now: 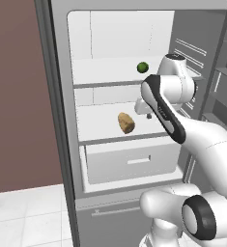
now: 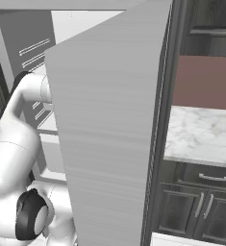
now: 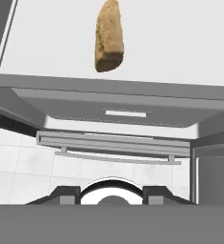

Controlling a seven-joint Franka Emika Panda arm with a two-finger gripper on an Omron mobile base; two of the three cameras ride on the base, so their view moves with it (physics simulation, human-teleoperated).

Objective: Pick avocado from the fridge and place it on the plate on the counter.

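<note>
The fridge (image 1: 61, 120) stands open. A small dark green avocado (image 1: 143, 67) rests on its upper shelf. My gripper (image 1: 147, 113) hangs just outside the fridge in front of the shelves, below and slightly right of the avocado and not touching it. It points downward. In the hand view its fingertips (image 3: 66, 192) stand apart at the bottom of the gripper (image 3: 111, 193), open with nothing between them. The marbled counter (image 2: 201, 134) lies to the right of the fridge. The plate is out of view.
A tan-brown lumpy item (image 1: 126, 123) (image 3: 108, 35) lies on the lower shelf just left of my hand. A white drawer (image 1: 129, 161) sits below it. The open grey fridge door (image 2: 105, 134) stands between arm and counter. Dark cabinets (image 2: 201, 202) sit under the counter.
</note>
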